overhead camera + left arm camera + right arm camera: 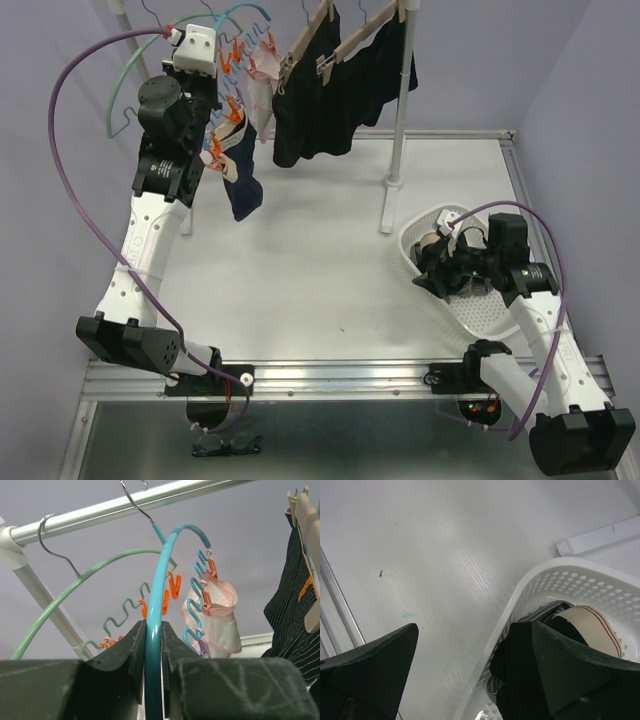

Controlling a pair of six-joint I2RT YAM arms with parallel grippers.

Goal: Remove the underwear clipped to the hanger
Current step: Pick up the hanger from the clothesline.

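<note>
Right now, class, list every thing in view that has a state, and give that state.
left gripper, shut on teal hanger
right gripper, open over white basket
teal hanger, hooked on rail, clamped
pale pink underwear, clipped to teal hanger
navy underwear, clipped, hanging
black underwear, clipped, hanging
white basket, holding a beige-banded garment

Glossy plastic hanger (156,605), soft cloth underwear (310,110)
</note>
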